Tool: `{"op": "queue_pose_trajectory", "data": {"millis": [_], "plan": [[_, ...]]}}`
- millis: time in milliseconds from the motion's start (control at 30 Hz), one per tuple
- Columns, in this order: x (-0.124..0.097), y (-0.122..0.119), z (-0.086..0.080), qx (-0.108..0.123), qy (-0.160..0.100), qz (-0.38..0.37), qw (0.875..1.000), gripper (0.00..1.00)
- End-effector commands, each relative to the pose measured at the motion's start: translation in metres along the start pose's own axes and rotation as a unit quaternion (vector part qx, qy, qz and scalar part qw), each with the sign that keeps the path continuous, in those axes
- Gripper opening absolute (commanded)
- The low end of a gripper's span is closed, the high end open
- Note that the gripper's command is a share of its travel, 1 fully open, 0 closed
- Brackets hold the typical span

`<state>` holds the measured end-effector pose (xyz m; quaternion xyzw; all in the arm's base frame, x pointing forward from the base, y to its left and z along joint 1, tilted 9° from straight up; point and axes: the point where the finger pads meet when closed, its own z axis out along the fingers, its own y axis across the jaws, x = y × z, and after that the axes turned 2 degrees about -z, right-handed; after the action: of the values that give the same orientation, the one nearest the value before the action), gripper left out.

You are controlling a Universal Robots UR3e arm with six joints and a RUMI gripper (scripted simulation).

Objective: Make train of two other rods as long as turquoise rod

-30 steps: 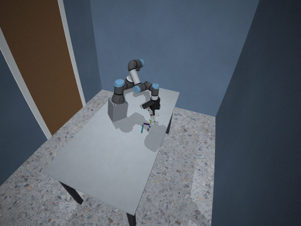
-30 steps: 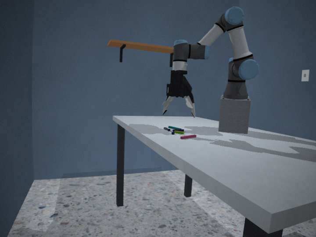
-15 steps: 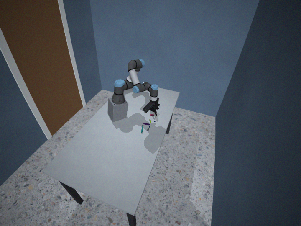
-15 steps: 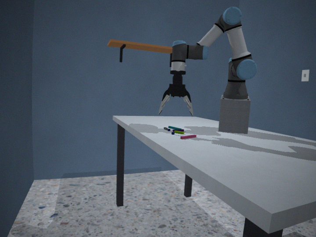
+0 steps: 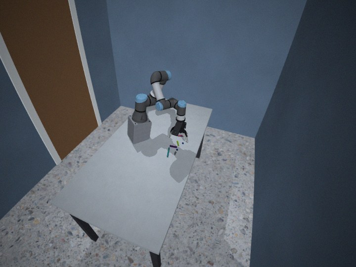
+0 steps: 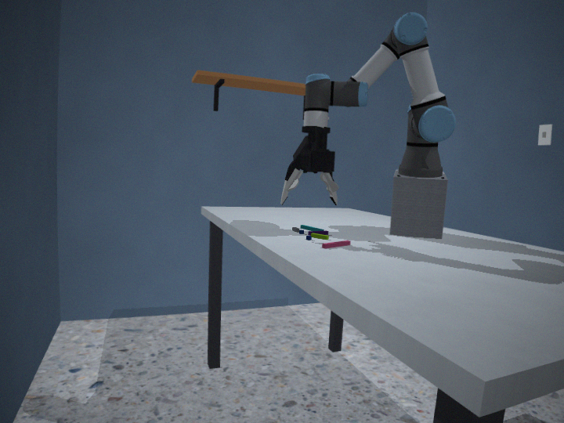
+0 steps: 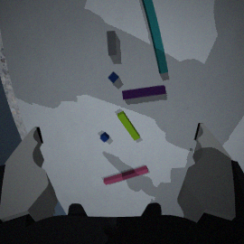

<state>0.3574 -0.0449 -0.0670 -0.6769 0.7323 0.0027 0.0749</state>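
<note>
Near the center of the frame, a robot's open end effector (image 5: pixel 178 138) (image 6: pixel 309 203) (image 7: pixel 117 126), grasping nothing, hovers above the counter (image 5: pixel 123 184) (image 6: pixel 387 277) (image 7: pixel 72 172), where a turquoise rod (image 5: pixel 168 152) (image 6: pixel 312 228) (image 7: pixel 156 41) lies flat beside a purple rod (image 5: pixel 173 146) (image 6: pixel 318 233) (image 7: pixel 144 92).

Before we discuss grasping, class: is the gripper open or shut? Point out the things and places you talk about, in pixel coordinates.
Open: the gripper's (image 5: pixel 178 138) (image 6: pixel 309 203) (image 7: pixel 118 132) two fingers stand wide apart, with nothing between their tips.

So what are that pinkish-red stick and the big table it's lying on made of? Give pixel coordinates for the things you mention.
The pinkish-red stick (image 5: pixel 180 135) (image 6: pixel 336 244) (image 7: pixel 115 178) looks like painted wood or matte plastic: one even colour, crisp edges, no grain to settle which. The table (image 5: pixel 123 184) (image 6: pixel 410 291) has a pale matte top, perhaps laminate or painted board, judging by its smooth, faintly mottled face.
</note>
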Motion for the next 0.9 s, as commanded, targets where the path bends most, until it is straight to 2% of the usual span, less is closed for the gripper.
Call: {"op": "queue_pose_trajectory", "data": {"millis": [0,367,433,867], "plan": [[0.006,-0.002,-0.001,0.003,-0.005,-0.074,0.997,1.00],[0.017,-0.004,-0.001,0.004,-0.004,-0.224,0.975,1.00],[0.017,-0.004,-0.001,0.004,-0.004,-0.224,0.975,1.00],[0.025,-0.005,-0.002,0.005,-0.004,-0.337,0.942,1.00]]}}
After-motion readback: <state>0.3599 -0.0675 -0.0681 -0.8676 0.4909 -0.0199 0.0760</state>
